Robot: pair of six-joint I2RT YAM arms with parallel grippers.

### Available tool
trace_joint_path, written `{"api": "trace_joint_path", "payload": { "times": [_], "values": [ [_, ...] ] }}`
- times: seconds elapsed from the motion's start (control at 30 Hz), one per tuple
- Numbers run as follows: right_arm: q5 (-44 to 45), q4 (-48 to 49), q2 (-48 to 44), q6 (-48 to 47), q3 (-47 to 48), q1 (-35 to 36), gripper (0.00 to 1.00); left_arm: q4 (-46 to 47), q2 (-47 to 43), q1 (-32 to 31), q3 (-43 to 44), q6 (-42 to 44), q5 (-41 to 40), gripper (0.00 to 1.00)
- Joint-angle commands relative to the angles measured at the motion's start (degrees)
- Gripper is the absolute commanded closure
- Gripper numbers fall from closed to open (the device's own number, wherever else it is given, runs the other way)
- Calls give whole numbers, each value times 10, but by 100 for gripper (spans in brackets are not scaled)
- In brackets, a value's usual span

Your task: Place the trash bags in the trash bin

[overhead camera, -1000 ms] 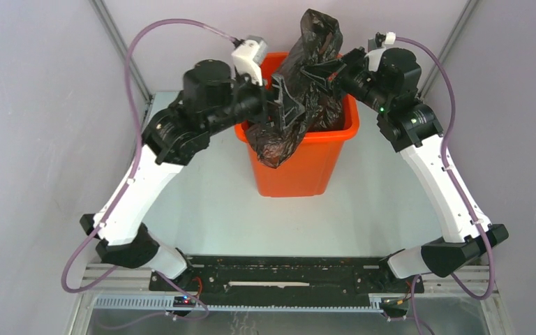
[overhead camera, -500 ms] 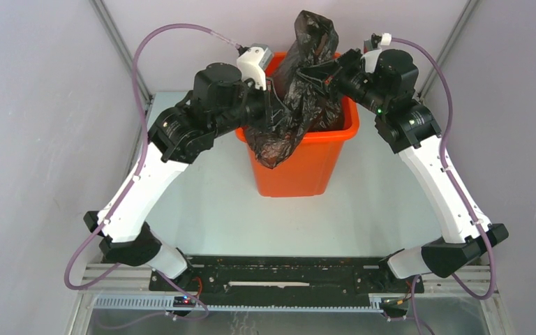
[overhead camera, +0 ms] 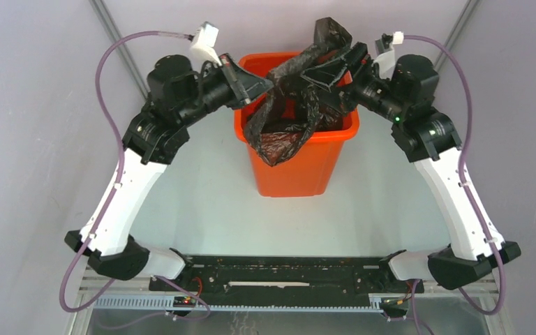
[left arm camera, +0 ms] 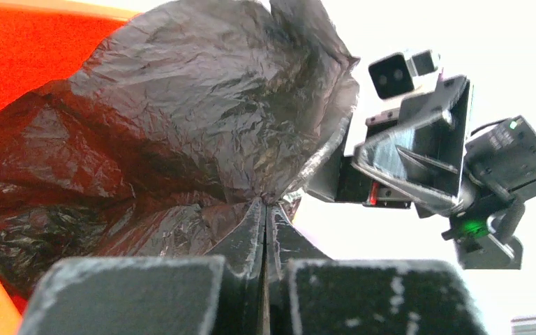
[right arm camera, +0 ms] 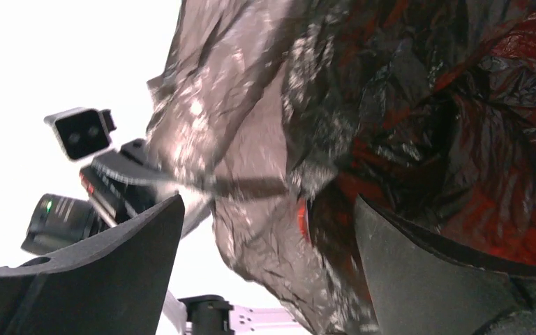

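The orange trash bin [overhead camera: 300, 174] stands at the table's middle back. A glossy black trash bag [overhead camera: 306, 105] hangs partly inside it, with one fold draped over the bin's front-left rim. My left gripper [overhead camera: 268, 87] is over the bin's left rim, shut on a pinch of the bag's film [left arm camera: 181, 118] at its fingertips [left arm camera: 264, 204]. My right gripper [overhead camera: 323, 72] is above the bin's back right with its jaws wide open. Loose film [right arm camera: 265, 174] hangs between its fingers [right arm camera: 132, 258] without being clamped. Orange bin wall [left arm camera: 14, 56] shows behind the bag.
Grey enclosure walls and metal corner posts [overhead camera: 115, 35] close in the back and sides. The pale table [overhead camera: 209, 202] stretches in front of the bin. A black rail [overhead camera: 286, 272] with both arm bases runs along the near edge.
My left gripper shut on the bag and drew back to the left, stretching the film. My right gripper opened, let go of the bag and shifted slightly right.
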Motion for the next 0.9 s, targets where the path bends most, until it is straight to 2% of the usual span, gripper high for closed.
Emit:
{"api": "trace_joint_path", "payload": {
  "times": [0.0,0.23,0.33,0.53,0.63,0.7,0.87],
  "values": [
    [-43,-39,-48,-118,7,-20,0,167,-56,49,-81,-148,71,100],
    [-28,-36,-95,-176,-51,-16,2,322,-79,107,-164,-303,98,100],
    [-3,-32,-100,-199,-76,8,7,348,-79,119,-177,-330,106,100],
    [42,-53,-87,-220,-81,27,22,349,-84,139,-183,-338,106,100],
    [59,-54,-77,-216,-81,32,34,371,-89,150,-197,-354,110,100],
    [70,-61,-69,-213,-76,33,38,382,-90,156,-206,-363,112,100],
    [134,-128,-81,-260,-54,33,23,390,-99,172,-229,-370,119,100]
  ]
}}
